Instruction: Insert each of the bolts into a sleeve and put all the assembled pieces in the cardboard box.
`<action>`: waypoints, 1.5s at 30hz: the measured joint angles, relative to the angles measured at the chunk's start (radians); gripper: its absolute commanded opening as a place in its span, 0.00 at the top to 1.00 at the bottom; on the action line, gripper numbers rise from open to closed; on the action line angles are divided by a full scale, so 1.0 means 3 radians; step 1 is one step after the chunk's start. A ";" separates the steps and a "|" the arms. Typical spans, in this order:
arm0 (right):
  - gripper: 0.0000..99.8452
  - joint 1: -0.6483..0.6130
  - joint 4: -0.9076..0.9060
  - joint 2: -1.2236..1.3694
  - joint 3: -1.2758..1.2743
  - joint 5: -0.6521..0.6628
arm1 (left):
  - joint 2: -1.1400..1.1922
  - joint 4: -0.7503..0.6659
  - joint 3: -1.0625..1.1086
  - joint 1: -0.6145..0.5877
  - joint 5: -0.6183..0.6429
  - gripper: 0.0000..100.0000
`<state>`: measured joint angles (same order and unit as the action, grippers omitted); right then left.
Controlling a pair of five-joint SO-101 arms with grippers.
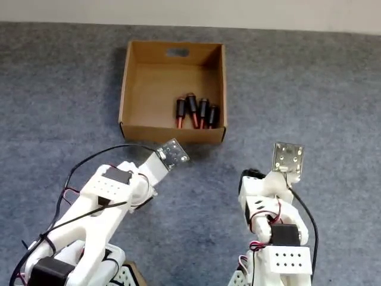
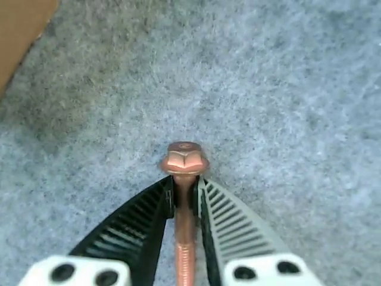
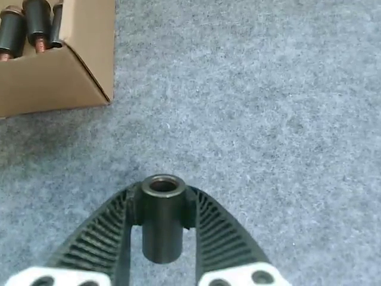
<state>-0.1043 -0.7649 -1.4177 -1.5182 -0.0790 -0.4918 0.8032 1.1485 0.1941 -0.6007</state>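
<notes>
My left gripper [image 2: 186, 186] is shut on a copper bolt [image 2: 185, 196], its hex head sticking out past the fingertips above the grey carpet. My right gripper [image 3: 161, 199] is shut on a black sleeve [image 3: 161, 217], whose open bore faces outward. In the high view the left arm [image 1: 113, 190] sits just below the cardboard box [image 1: 128, 89], and the right arm [image 1: 274, 196] is off to its lower right. Several assembled bolt-and-sleeve pieces [image 1: 196, 112] lie in the box's near right corner, and they show again as the pieces [image 3: 30, 24] in the right wrist view.
Grey carpet [image 1: 333, 107] covers the whole table around the box. A corner of the cardboard box [image 3: 65, 71] stands close ahead of the right gripper. Cables loop off the left arm [image 1: 77, 173].
</notes>
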 measured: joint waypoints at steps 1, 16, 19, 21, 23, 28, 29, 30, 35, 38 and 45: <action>0.99 0.0000 0.0000 0.0000 0.0000 0.0000 | 0.0000 0.0010 -0.0010 0.0000 0.0000 0.99; 0.99 -0.0179 0.0000 0.0000 0.0000 0.0000 | 0.0005 0.1488 -0.1560 0.0000 0.0563 0.99; 0.99 -0.0338 0.0000 0.0000 0.0000 0.0000 | 0.0005 0.1662 -0.1754 0.0000 0.0829 0.99; 0.99 -0.0450 0.0000 0.0000 0.0000 0.0000 | 0.0005 0.1688 -0.1795 0.0000 0.1054 0.99; 0.99 -0.0527 0.0000 0.0000 0.0000 0.0000 | 0.0005 0.1698 -0.1800 0.0000 0.1309 0.99; 0.99 -0.0849 0.0000 0.0000 0.0000 0.0000 | 0.0005 0.1708 -0.1800 -0.0005 0.1703 0.99; 0.99 -0.0910 0.0000 0.0000 0.0000 0.0000 | 0.0005 0.1708 -0.1800 0.0000 0.1729 0.99; 0.99 -0.0967 0.0000 0.0000 0.0000 0.0000 | -0.0005 0.1708 -0.1800 0.0026 0.1749 0.99; 0.99 -0.1084 0.0000 0.0000 0.0097 0.0000 | -0.0542 0.1708 -0.1800 0.0205 0.1765 0.99; 0.99 -0.1089 0.0000 0.0000 0.0230 0.0000 | -0.1064 0.1616 -0.1800 0.0297 0.1770 0.99; 0.99 -0.1089 0.0302 0.0000 0.0537 0.0000 | -0.2056 0.0767 -0.1381 0.0537 0.1770 0.99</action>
<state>-0.4312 -0.6743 -1.4177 -1.3571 -0.0790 -1.1086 1.0334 0.7342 0.3552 -0.0698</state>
